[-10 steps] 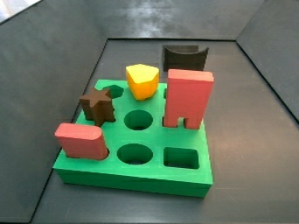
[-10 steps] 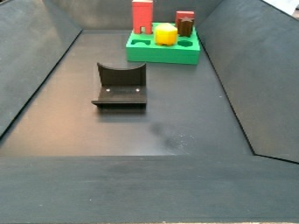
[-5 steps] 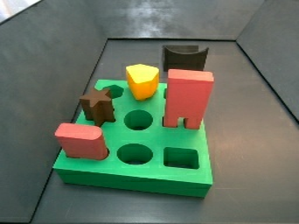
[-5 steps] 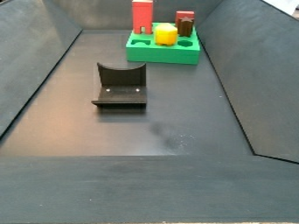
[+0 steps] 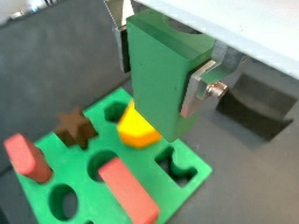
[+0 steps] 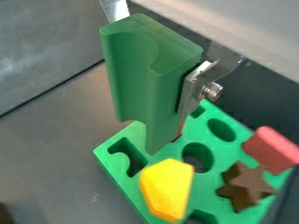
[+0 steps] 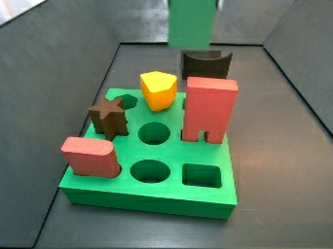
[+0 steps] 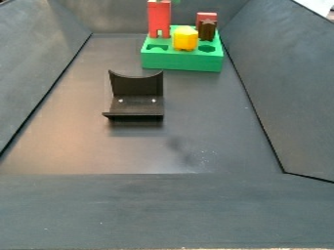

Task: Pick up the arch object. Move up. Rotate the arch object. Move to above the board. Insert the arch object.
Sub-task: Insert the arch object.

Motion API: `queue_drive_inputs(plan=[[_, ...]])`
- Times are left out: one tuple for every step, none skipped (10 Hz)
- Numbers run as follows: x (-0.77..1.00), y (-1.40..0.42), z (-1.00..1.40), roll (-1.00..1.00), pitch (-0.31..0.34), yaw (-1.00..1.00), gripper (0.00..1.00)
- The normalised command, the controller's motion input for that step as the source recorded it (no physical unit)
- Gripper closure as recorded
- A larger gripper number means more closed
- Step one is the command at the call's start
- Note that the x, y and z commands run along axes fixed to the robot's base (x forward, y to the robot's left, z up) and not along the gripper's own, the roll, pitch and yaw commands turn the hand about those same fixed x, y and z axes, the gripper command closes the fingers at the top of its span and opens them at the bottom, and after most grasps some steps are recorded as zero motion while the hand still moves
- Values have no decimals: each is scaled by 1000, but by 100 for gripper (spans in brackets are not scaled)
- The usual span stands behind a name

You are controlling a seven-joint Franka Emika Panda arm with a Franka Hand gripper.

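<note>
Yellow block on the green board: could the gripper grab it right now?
Probably not. The gripper hangs above the board, and its jaws are shut on a green arch piece, so nothing is free to take the yellow block.

gripper [image 5: 163, 66] mostly hidden behind arch object [image 5: 163, 74], arch object top cut off in side view

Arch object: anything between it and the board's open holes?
Nothing visible. The arch object, clamped in the gripper, hangs in open air above the board's far edge. The yellow piece and the tall red block stand in the board below it, probably beside its path. Which hole it goes to, I cannot tell.
</note>
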Motion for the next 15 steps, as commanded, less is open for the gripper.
queue_drive_inputs(plan=[[1000, 11, -480, 213, 110, 0, 100], [1000, 0, -349, 380, 163, 0, 100], [1000, -34, -403, 340, 200, 0, 100], [551, -17, -674, 119, 0, -54, 100], [151, -37, -671, 89, -87, -66, 100], [126, 0, -603, 54, -64, 0, 100], [169, 0, -406, 74, 0, -26, 100], [0, 0, -171, 129, 26, 0, 100], [-11, 0, -234, 73, 1, 0, 100], [-157, 0, -397, 130, -10, 166, 100], [0, -3, -329, 189, 0, 123, 100], [0, 0, -314, 149, 0, 49, 100], [11, 0, -254, 86, 4, 26, 100], [0, 0, -200, 104, 34, 0, 100], [0, 0, -200, 87, 27, 0, 100]])
